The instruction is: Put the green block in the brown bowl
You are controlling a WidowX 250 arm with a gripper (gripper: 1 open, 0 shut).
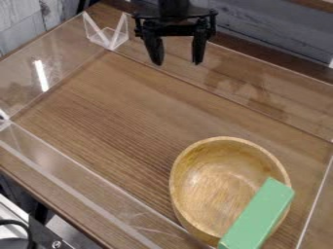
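Warm brown wood, marked with fine grain, makes up the tabletop [111, 117] beneath the pincer [177, 56]. Black and wide open, the pincer has its two fingers well apart, with bare wood showing between their tips, and it hangs at the far side of the view. Just beside it, on the left of the view, a clear plastic piece [107, 31] with pale, shiny edges stands near the table's far edge.

Well apart from the pincer, toward the near right corner of the view, sits the brown bowl [215, 182]. It is round and light tan, with a thick rim and a smooth, pale inside. At the bowl's side farthest from the pincer is the green block [258, 216], a flat, elongated bar of plain mint-green. Its face is matte and evenly coloured, its edges straight and its corners crisp, with a slightly darker narrow side showing. It lies slantwise, overlapping the bowl's rim in the view, one end over the bowl's interior; whether it touches the bowl I cannot tell. Dark cables [18, 224] show at the near left corner, far from the pincer.
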